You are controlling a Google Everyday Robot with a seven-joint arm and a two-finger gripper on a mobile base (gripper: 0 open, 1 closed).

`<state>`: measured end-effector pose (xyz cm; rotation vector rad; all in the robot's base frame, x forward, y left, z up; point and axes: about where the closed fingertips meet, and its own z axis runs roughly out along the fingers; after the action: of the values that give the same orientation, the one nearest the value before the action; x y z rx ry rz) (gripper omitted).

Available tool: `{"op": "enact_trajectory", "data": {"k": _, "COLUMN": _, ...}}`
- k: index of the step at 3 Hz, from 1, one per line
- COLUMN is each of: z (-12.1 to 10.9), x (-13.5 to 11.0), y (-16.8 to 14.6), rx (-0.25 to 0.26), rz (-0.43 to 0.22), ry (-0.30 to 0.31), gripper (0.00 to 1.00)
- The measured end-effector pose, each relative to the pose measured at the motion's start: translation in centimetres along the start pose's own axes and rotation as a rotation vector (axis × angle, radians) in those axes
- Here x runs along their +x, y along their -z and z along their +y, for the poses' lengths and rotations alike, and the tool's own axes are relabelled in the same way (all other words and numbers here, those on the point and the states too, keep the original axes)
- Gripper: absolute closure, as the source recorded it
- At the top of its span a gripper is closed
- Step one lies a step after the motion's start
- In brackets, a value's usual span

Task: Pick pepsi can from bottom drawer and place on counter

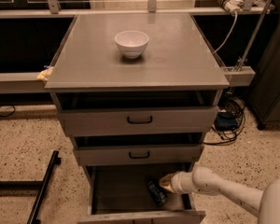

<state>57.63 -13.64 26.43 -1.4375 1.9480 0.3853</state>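
Pepsi can (157,192) lies on its side in the bottom drawer (121,190), slanted, right of centre and near the front panel. My end effector (166,183) is low inside that drawer, just up-right of the can's near end. Touching or a hair apart, I can't tell. Open or closed, can't tell either; from here the tip is a yellowish lump.

My arm (224,192) reaches in low from the lower right, probably because the middle drawer (139,154) overhangs the back of the bottom one, leaving only the front gap to work in. The bottom drawer sits pulled out furthest, so the can is exposed from above.

Tabletop (177,64) carries a white bowl (131,43) toward the back; I judge the bare area in front of it suits the drop.

Can markings unreadable. The drawer front panel is cut off at the bottom edge, and my arm runs out of view at the corner.
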Motion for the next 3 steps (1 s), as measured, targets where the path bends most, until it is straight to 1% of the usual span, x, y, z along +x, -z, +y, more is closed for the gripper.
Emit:
{"op": "enact_trajectory", "data": {"k": 1, "z": 0.0, "x": 1.0, "y": -2.1, "rx": 0.012, "rz": 0.002, "ry": 0.004, "gripper": 0.82}}
{"op": "enact_trajectory", "data": {"k": 3, "z": 0.3, "x": 2.4, "y": -5.4, "rx": 0.013, "rz": 0.007, "ry": -0.010, "gripper": 0.35}}
